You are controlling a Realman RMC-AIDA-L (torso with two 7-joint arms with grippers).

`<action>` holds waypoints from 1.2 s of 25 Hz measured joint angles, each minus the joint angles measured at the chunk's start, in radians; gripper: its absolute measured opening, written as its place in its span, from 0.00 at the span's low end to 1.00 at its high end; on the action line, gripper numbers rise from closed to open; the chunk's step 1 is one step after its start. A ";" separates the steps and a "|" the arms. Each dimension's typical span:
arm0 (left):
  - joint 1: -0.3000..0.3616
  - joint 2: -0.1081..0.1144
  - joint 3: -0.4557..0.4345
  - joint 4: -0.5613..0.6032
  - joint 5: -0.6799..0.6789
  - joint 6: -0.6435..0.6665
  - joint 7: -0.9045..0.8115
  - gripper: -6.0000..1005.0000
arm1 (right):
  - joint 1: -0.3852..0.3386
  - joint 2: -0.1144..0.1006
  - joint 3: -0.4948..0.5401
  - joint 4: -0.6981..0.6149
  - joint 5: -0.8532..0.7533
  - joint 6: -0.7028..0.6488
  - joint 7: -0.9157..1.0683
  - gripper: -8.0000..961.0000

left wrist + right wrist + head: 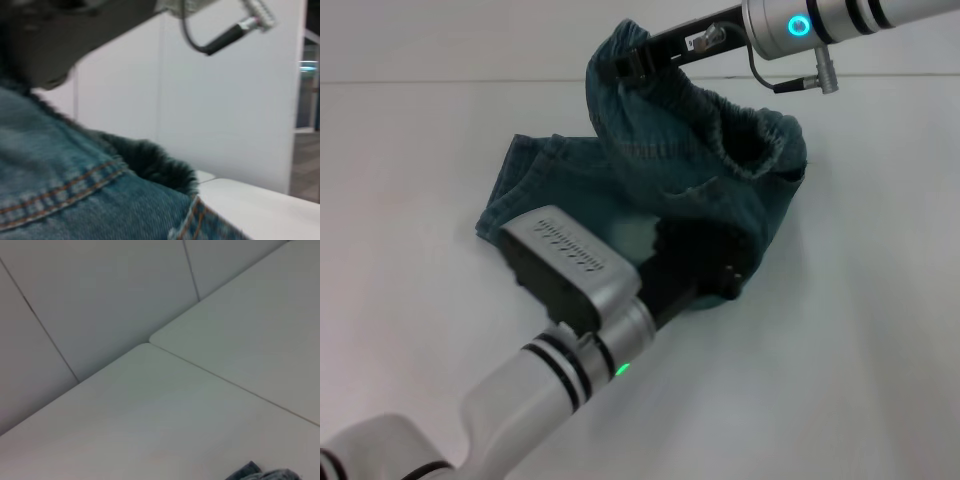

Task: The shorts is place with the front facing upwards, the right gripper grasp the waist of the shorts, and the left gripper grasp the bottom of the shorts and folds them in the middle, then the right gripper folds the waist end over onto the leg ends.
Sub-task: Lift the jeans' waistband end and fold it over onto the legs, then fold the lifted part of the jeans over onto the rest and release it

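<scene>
So I've got the shorts [650, 180] bunched on the white bench [860, 330], and the right gripper [628, 66] is pinching a raised edge of denim at the far side. The left gripper [705, 265] sits on the near part of the fabric, can't tell if it's clamped.

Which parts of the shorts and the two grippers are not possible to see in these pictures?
- Head view: the left gripper lies on the shorts; where its tips touch is hard to make out.
- Head view: the right gripper lifts a fold; its tips hide some denim.
- Head view: the raised cloth covers one leg end.
- Right wrist view: only a scrap of denim, cut by the edge.
</scene>
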 joint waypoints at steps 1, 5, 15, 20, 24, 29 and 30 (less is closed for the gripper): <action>0.019 0.001 -0.015 0.003 0.000 0.003 0.001 0.01 | 0.001 0.000 -0.001 0.010 0.000 0.009 -0.004 0.11; 0.103 0.008 -0.071 0.018 0.004 0.033 0.004 0.01 | 0.003 0.003 -0.002 0.022 0.001 0.038 -0.014 0.10; 0.327 0.002 -0.249 0.020 0.006 0.199 0.127 0.01 | 0.032 0.020 -0.024 0.029 0.010 0.066 -0.037 0.10; 0.347 0.001 -0.259 0.020 0.007 0.210 0.134 0.01 | 0.104 0.028 -0.072 0.138 0.025 0.149 -0.126 0.10; 0.346 0.002 -0.256 0.019 0.007 0.210 0.134 0.01 | 0.136 0.031 -0.121 0.223 0.087 0.221 -0.188 0.10; 0.354 0.001 -0.263 0.022 0.005 0.212 0.134 0.01 | 0.099 0.031 -0.177 0.183 0.163 0.231 -0.203 0.11; 0.356 0.001 -0.264 0.023 0.003 0.212 0.134 0.01 | 0.087 0.030 -0.179 0.162 0.166 0.224 -0.204 0.11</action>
